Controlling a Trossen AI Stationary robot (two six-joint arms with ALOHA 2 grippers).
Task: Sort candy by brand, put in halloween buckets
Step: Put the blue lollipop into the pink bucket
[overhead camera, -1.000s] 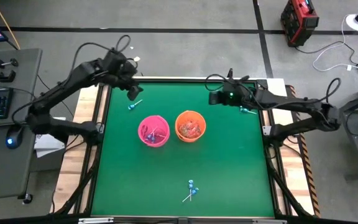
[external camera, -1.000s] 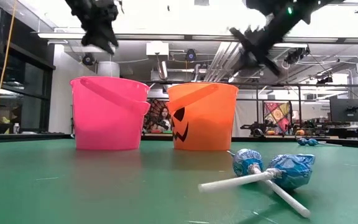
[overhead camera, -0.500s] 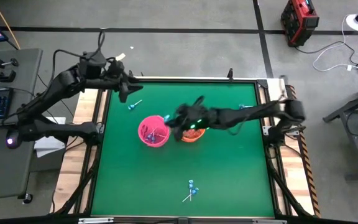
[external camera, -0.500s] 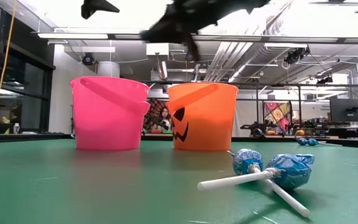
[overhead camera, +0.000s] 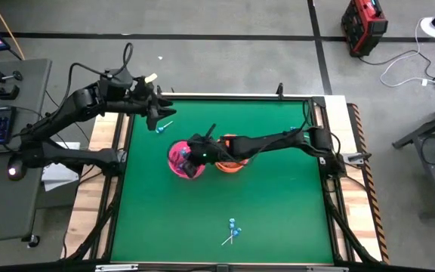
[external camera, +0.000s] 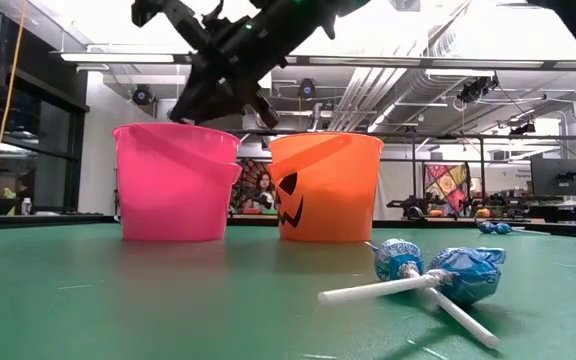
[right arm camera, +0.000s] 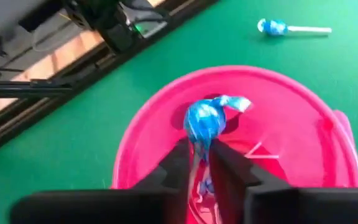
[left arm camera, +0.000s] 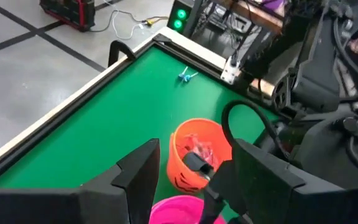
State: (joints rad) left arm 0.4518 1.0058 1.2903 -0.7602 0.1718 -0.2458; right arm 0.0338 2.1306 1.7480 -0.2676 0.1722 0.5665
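The pink bucket (overhead camera: 178,161) and the orange bucket (overhead camera: 232,156) stand side by side at mid-table; the orange one holds red wrapped pieces (left arm camera: 199,148). My right gripper (right arm camera: 199,152) reaches in from the table's right and hangs over the pink bucket (right arm camera: 241,134), shut on a blue lollipop (right arm camera: 205,120). More lollipops lie inside that bucket. My left gripper (left arm camera: 196,155) stands open in the air near the far left corner (overhead camera: 155,113), holding nothing. Loose lollipops lie at the far left (overhead camera: 163,127), the far right (left arm camera: 187,75) and near the front edge (overhead camera: 232,229). My right gripper pinches the lollipop's stick (right arm camera: 197,150) just below the blue head between its two fingertips. The fingers slant downward from the table's right. The head stands out past the fingertips, lifted clear above the pink bucket's opening.
Two crossed lollipops (external camera: 433,275) lie on the green mat toward the near edge. My right arm (overhead camera: 278,141) stretches across the orange bucket. A raised wooden rim (left arm camera: 73,106) edges the table. Bare mat lies in front of the buckets.
My right gripper has swept from the far right of the table leftward, over the orange bucket, to above the pink bucket, sinking a little and rolling, with the lollipop still between its fingers. My left gripper has risen near the far left corner and turned somewhat.
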